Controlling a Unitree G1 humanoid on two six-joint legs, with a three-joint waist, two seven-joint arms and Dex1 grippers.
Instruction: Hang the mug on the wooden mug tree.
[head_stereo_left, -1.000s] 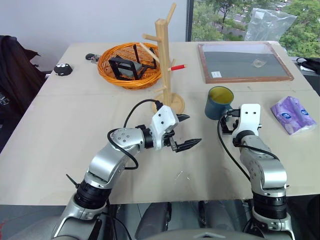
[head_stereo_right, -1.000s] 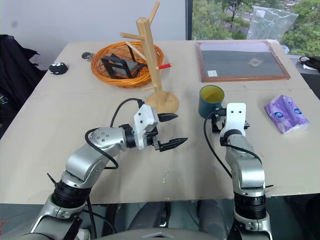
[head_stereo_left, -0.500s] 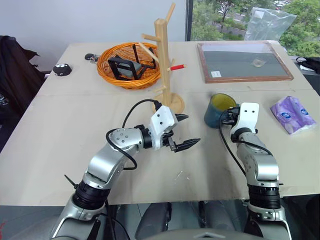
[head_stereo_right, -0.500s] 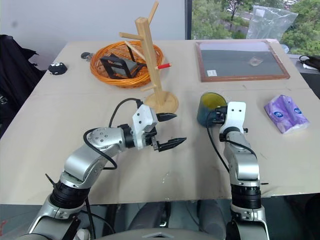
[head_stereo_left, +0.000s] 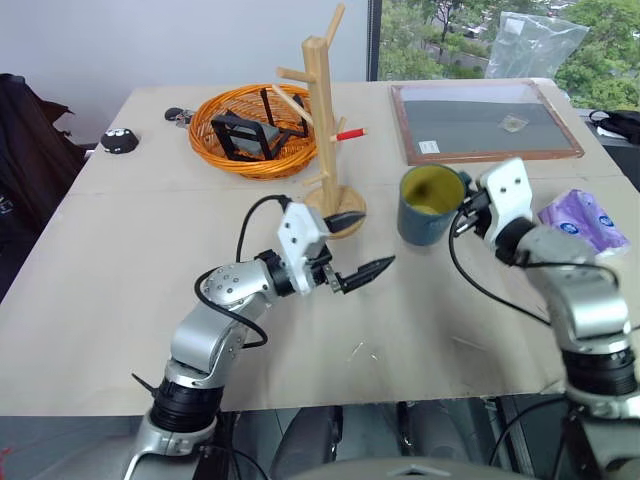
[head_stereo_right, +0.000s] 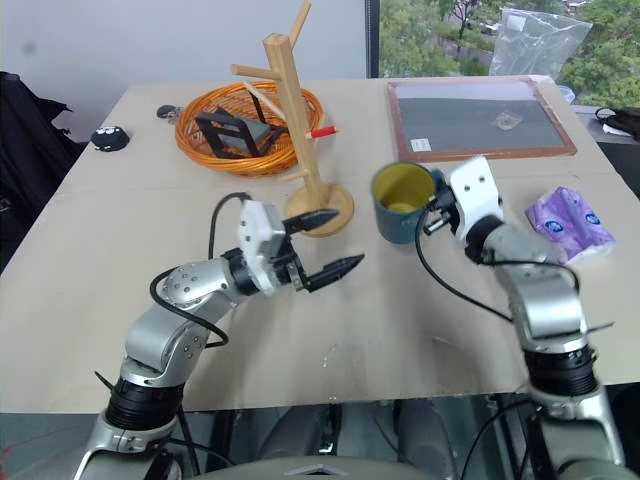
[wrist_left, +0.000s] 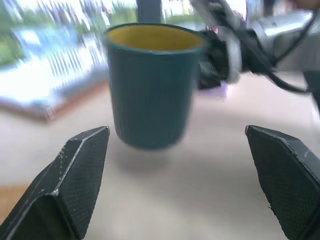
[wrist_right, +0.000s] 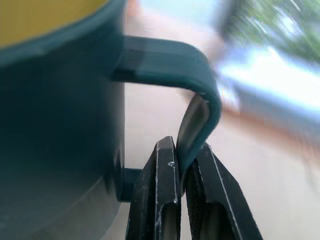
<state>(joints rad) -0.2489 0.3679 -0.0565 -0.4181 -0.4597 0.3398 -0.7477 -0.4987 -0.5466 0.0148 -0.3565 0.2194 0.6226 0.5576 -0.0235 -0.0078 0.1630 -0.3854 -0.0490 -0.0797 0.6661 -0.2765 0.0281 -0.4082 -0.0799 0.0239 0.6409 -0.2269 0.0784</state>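
A: Your left gripper (head_stereo_left: 358, 251)?
B: Black fingers spread wide, empty, just near of the tall light-wood mug tree (head_stereo_left: 323, 120).
A: The dark teal-blue, yellow-lined mug (head_stereo_left: 427, 205)?
B: Lifted off the table, right of the tree; your right gripper (wrist_right: 180, 196) is pinched on its loop handle.

The left gripper (wrist_left: 182, 185) has its two black fingers (wrist_left: 75, 185) spread wide, one at each side. Between and beyond them a dark teal mug (wrist_left: 151, 87) with a yellow inside hangs upright just above the pale table (wrist_left: 165, 200), a soft shadow under it. The right gripper (wrist_left: 216, 60) sits against the mug's far side, its arm and cables trailing away.
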